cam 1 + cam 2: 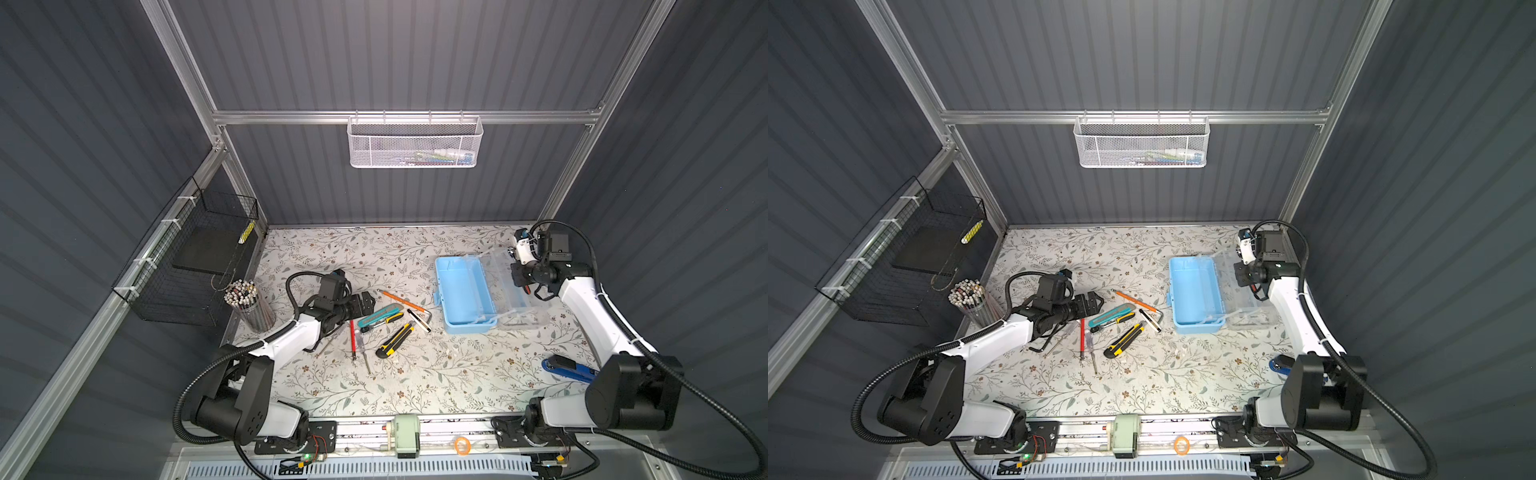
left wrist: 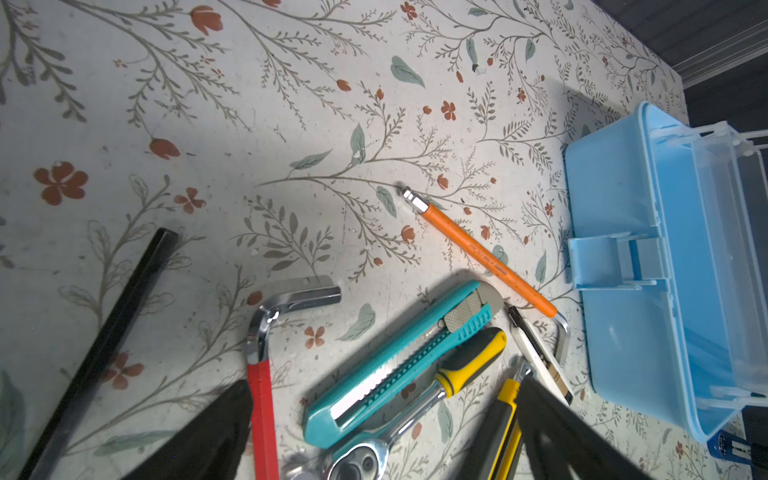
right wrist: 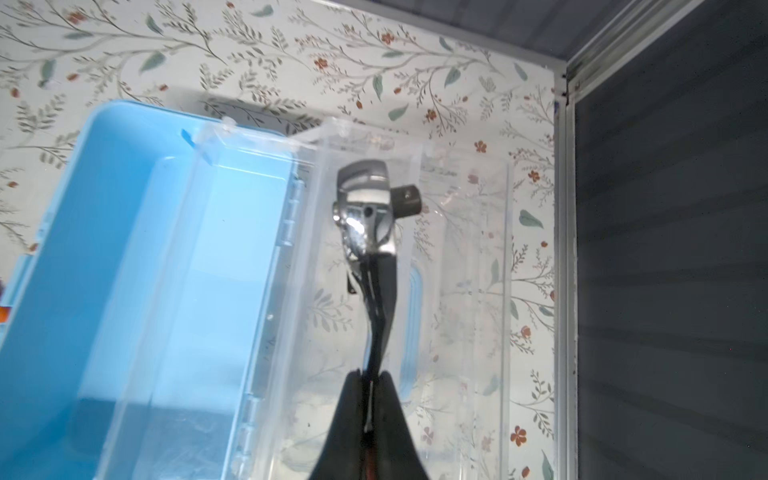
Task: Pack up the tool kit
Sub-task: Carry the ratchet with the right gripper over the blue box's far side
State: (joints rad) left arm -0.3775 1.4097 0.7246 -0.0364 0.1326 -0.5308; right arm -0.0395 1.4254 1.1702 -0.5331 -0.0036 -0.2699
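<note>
The open light-blue box [image 1: 461, 291] sits right of centre on the counter [image 1: 415, 374]. The right hand [image 3: 370, 384], reaching from the lower right, is clamped on a ratchet [image 3: 365, 208] above the clear lid [image 1: 498, 299]. The left hand [image 1: 368, 302], spread wide, hangs beside the loose tools [image 1: 380, 314] at centre.

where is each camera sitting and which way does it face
Top views: high over the front edge, looking down at the table; both arms show, left gripper open.
Left wrist: low over the loose tools, facing the blue box; its own fingers show.
Right wrist: above the clear lid, facing the back right corner; right gripper shows, shut on a ratchet.
Shared: all four show the blue box.
</note>
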